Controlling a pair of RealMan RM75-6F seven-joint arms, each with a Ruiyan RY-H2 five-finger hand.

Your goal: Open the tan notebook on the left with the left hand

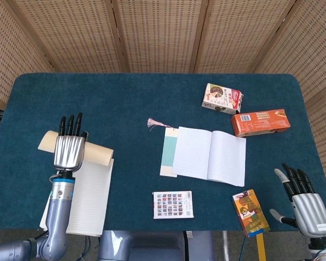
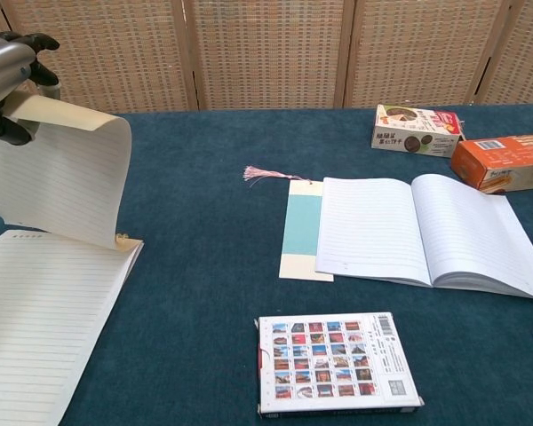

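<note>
Tan notebook (image 2: 44, 311) at table's (image 1: 125, 103) near-left edge, lined page showing. Left hand (image 1: 69, 149) grips its cover (image 2: 67, 177), lifted high and curled over spine. Right hand (image 1: 307, 204) at near-right corner, fingers spread, holding nothing. Second open notebook (image 1: 209, 155) mid-table, bookmark (image 1: 168, 152) touching its left edge.

Tan notebook (image 1: 81, 179) with white ruled pages at eight o'clock on teal table (image 1: 114, 103); orange box (image 1: 259, 122) at two o'clock
</note>
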